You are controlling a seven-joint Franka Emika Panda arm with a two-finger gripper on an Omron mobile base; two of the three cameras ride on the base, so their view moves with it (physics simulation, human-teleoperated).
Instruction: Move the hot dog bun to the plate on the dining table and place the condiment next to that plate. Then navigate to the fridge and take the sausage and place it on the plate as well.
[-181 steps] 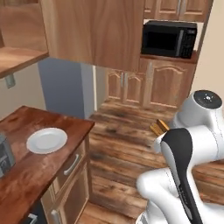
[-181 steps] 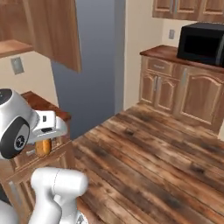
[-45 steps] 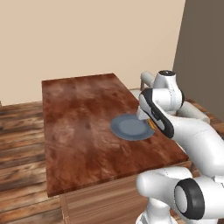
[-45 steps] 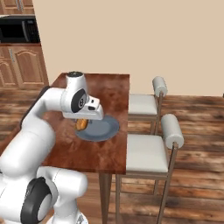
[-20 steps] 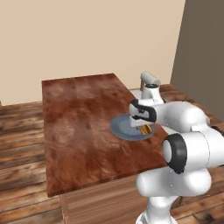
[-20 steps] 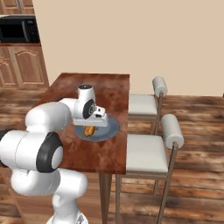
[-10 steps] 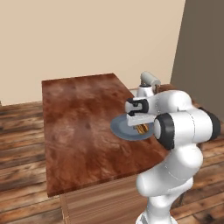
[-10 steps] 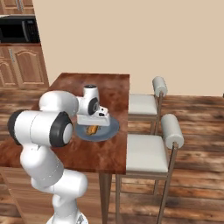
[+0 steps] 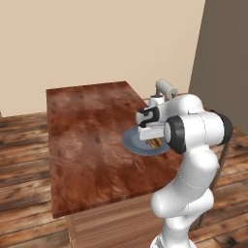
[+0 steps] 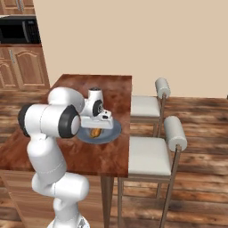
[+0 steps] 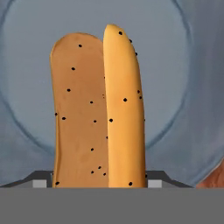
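Tan hot dog bun (image 11: 98, 109) held over plate (image 11: 175, 65)

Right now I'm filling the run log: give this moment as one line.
stage: bun placement | hot dog bun: held over plate | plate: on dining table | gripper: low over plate, jaws astride the bun

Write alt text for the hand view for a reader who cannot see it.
A split tan-orange hot dog bun, speckled with dark dots, is held in the gripper above a round blue-grey plate, seen close from directly above. A sliver of reddish-brown dining table shows at the lower right corner.
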